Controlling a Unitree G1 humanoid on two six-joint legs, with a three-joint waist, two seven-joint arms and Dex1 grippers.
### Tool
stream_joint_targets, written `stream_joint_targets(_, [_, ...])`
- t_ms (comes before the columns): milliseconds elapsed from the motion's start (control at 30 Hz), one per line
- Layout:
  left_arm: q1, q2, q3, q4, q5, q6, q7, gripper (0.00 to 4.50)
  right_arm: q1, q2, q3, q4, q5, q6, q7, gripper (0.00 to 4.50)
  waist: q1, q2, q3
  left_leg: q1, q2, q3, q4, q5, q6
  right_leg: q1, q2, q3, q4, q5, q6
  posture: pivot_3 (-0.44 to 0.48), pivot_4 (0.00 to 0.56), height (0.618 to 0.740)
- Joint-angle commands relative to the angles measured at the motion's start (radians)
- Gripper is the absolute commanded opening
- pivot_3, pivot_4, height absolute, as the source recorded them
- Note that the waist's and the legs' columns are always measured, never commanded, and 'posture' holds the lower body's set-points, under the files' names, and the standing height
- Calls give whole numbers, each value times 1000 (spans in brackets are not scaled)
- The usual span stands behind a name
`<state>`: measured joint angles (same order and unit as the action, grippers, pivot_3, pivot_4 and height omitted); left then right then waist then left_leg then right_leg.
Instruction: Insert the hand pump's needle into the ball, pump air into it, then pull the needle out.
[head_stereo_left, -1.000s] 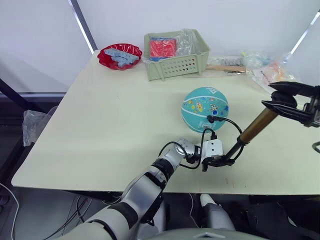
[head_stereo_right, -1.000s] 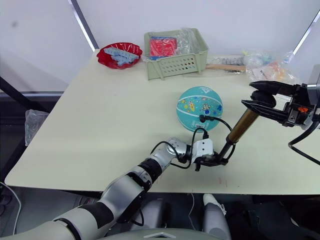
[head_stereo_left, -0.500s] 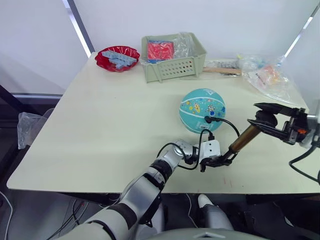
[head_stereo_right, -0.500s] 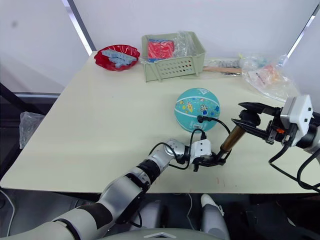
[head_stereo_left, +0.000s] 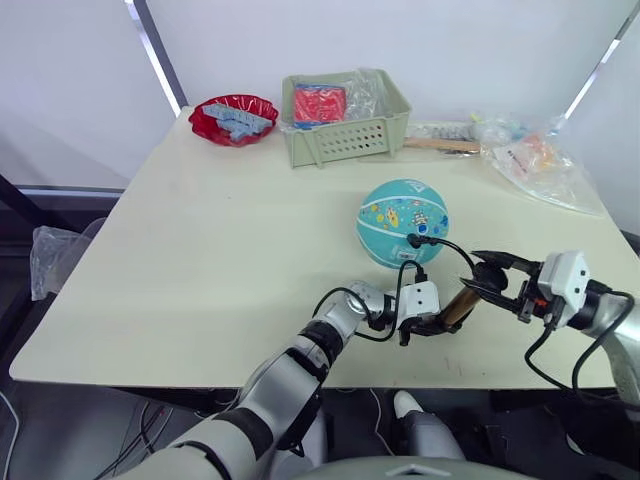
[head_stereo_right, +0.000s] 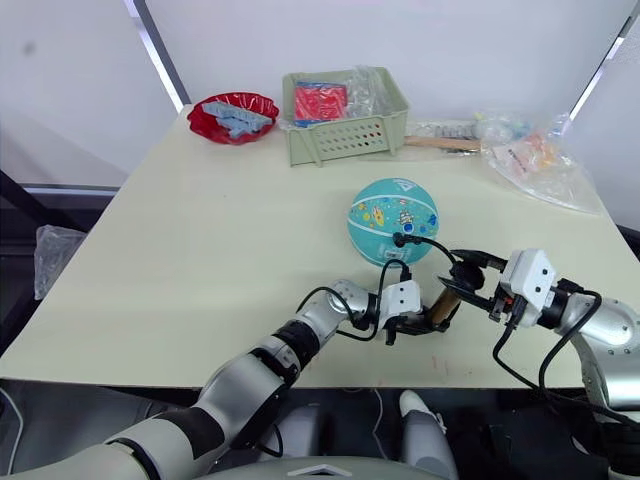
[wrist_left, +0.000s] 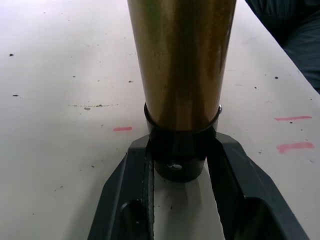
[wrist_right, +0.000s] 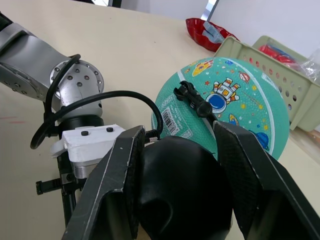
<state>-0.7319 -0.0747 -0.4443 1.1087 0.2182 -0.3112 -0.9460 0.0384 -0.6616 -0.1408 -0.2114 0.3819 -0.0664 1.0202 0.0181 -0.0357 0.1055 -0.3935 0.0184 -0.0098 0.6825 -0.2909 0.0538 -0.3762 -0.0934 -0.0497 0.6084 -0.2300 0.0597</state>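
Note:
The teal ball rests on the table, right of centre. A black hose loops from the hand pump up to a small black fitting seated on the ball; the needle itself is hidden in the ball. My left gripper is shut on the pump's black bottom cap, pinning it to the table, and the bronze barrel rises from the cap. My right gripper is shut on the black handle, low and close to the left gripper.
A green basket and a red bowl stand at the table's back. Clear plastic bags lie at the back right. The pump stands close to the table's front edge.
My right gripper has come down and leftward with the handle, towards the left gripper. The bronze length showing between them has shrunk. The ball and left gripper have stayed put; the camera has shifted.

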Motion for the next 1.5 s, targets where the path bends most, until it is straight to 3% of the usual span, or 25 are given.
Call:
stream_joint_targets(33, [50,59,-62,121,98,86,-1,1025,26,-1,38,0,49,89,24,1679,0,0,0,0,0,0,0,0,0,0,0,0,0,0,0,0,150,738])
stream_joint_targets(300, [50,59,-64,122,99,84,-2,1025,-31,-80,-70,-97,145,184,17,1679,2,11,7,-2,-1,0,0,0,0,-1,-2,0,0,0,0,0,150,738])
stream_joint_targets(433, [52,57,-65,122,98,84,-5,1025,-75,-154,-182,-159,235,265,11,1679,7,16,13,-3,-2,0,0,0,0,-2,-2,-1,-1,0,0,0,150,738])
stream_joint_targets(867, [52,54,-71,124,99,81,-5,1025,-226,-339,-410,-172,408,448,2,1679,10,17,18,-4,-3,1,0,0,0,-2,0,-1,0,0,0,0,150,738])
stream_joint_targets(1167, [53,52,-69,125,97,83,-4,1025,-274,-368,-413,-176,434,500,6,1679,9,16,19,-4,-3,1,1,0,0,-2,-4,0,0,0,1,0,150,738])
stream_joint_targets(1500, [48,51,-68,125,96,85,-1,1025,-137,-276,-249,-186,310,436,37,1679,7,11,15,-3,-2,1,1,0,0,-1,-4,0,0,0,1,0,150,738])
